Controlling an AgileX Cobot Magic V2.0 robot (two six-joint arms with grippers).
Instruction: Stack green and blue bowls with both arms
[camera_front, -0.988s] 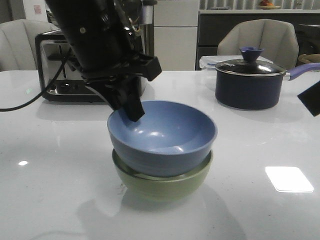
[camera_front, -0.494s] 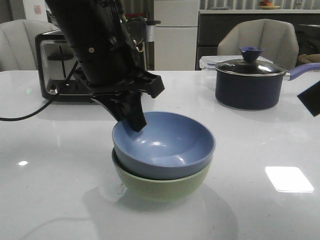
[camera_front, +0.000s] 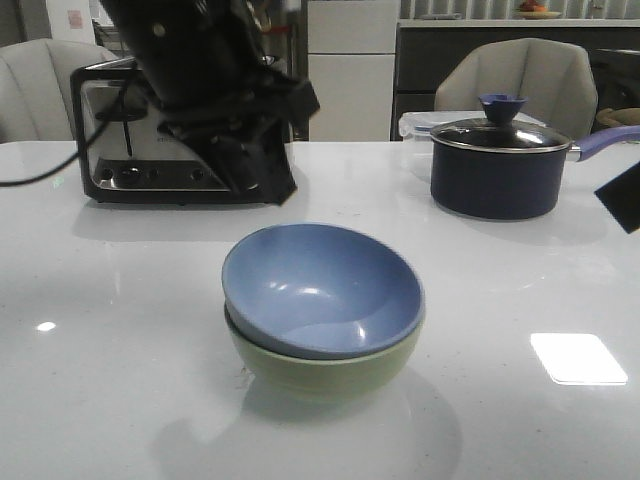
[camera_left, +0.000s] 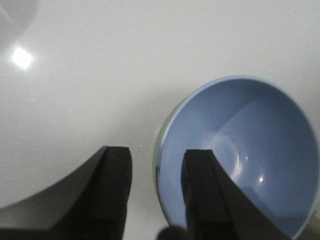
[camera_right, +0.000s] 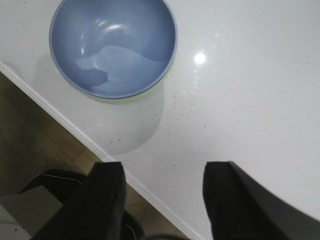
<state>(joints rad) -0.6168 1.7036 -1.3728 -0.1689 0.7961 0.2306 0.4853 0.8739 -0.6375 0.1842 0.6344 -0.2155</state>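
Note:
The blue bowl (camera_front: 320, 288) sits nested in the green bowl (camera_front: 322, 368) at the middle of the table, tilted a little toward the camera. My left gripper (camera_front: 262, 175) hangs open above and behind the bowls, touching neither. In the left wrist view its fingers (camera_left: 114, 172) stand apart over the blue bowl's (camera_left: 250, 150) near rim, with nothing between them. My right gripper (camera_right: 165, 172) is open and empty over the table's front edge, well away from the blue bowl (camera_right: 112, 45). Only a black corner of the right arm (camera_front: 622, 207) shows at the front view's right edge.
A steel toaster (camera_front: 130, 150) stands at the back left, behind the left arm. A dark lidded saucepan (camera_front: 497, 165) with a purple-blue handle stands at the back right, a clear plastic box (camera_front: 415, 125) behind it. The table's edge (camera_right: 75, 131) drops to a wooden floor.
The left gripper has let go of the blue bowl's rim and risen up and back. The blue bowl has settled lower into the green one.

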